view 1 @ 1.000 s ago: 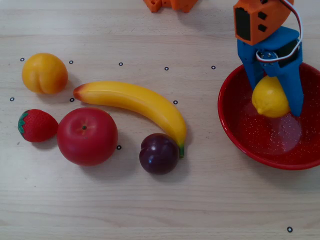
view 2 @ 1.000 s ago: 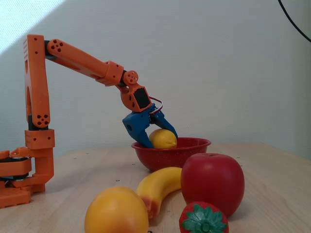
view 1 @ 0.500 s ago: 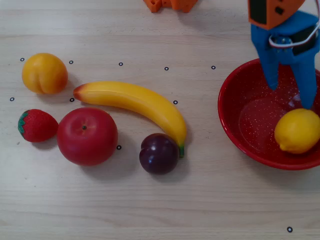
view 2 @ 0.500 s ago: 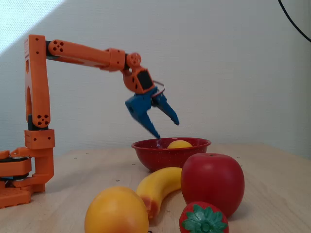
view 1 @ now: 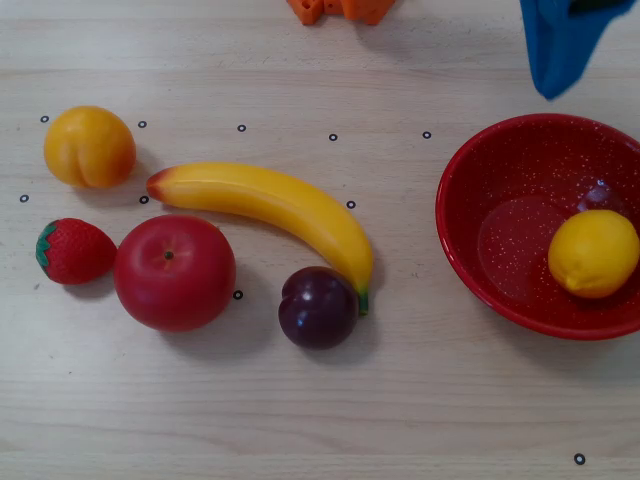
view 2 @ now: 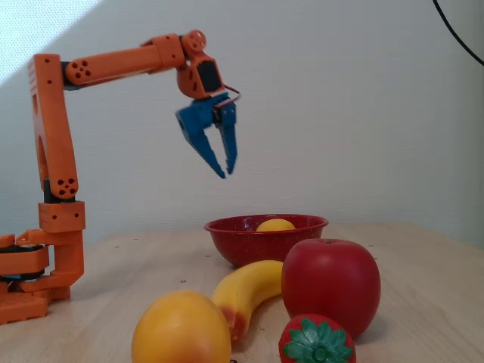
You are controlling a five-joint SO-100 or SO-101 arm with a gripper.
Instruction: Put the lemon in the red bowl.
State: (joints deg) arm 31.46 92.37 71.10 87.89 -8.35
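The lemon [view 1: 593, 253] lies inside the red bowl [view 1: 500, 205] at the right edge of the overhead view, toward the bowl's right side. In the fixed view its top [view 2: 275, 224] shows above the rim of the bowl [view 2: 257, 243]. My blue gripper [view 2: 224, 171] hangs high above the bowl, fingers pointing down, slightly parted and empty. In the overhead view only one blue finger [view 1: 556, 45] shows, at the top right beyond the bowl.
Left of the bowl lie a banana [view 1: 270, 205], a red apple [view 1: 174, 272], a dark plum [view 1: 318, 307], a strawberry [view 1: 73, 251] and an orange-yellow creased fruit [view 1: 89, 147]. The orange arm base [view 2: 38, 257] stands at the left of the fixed view.
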